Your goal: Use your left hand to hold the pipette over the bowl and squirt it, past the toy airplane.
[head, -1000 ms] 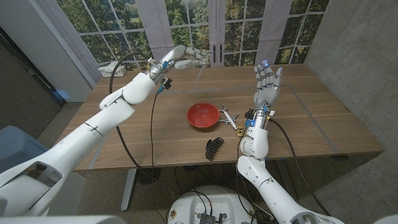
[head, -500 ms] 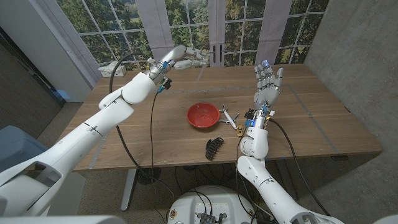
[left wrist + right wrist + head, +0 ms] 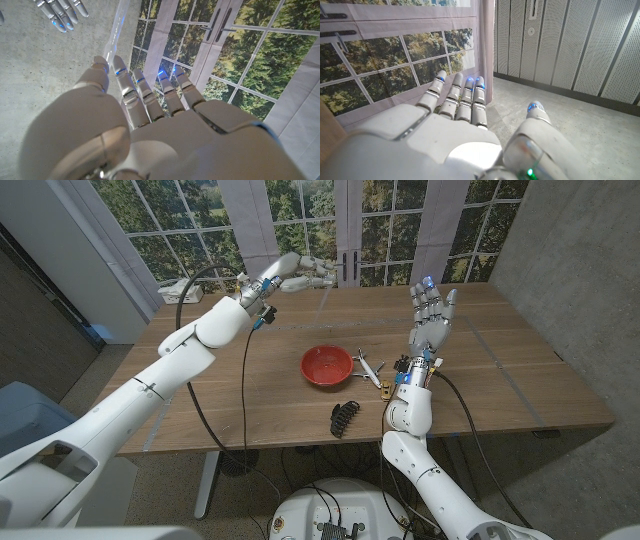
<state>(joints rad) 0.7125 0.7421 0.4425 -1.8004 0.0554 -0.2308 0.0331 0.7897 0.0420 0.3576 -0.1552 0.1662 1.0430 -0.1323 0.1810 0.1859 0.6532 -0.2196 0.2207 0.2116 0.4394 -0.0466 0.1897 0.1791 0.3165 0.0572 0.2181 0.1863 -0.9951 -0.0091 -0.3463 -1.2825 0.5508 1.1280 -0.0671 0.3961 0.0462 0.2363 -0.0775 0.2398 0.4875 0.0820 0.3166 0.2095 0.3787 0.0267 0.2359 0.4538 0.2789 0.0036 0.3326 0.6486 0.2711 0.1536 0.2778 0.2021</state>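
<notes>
My left hand is raised over the far side of the table, well beyond the red bowl. It holds a clear pipette between thumb and fingers; the tube sticks out past the fingertips and shows faintly as the pipette slanting down. A small white toy airplane lies just right of the bowl. My right hand stands upright above the table to the right of the airplane, fingers spread and holding nothing; the right hand also shows by its fingertips in the left wrist view.
A black claw-shaped clip lies near the table's front edge, below the bowl. Windows and a door stand behind the wooden table. A black cable hangs from my left forearm over the table's left half.
</notes>
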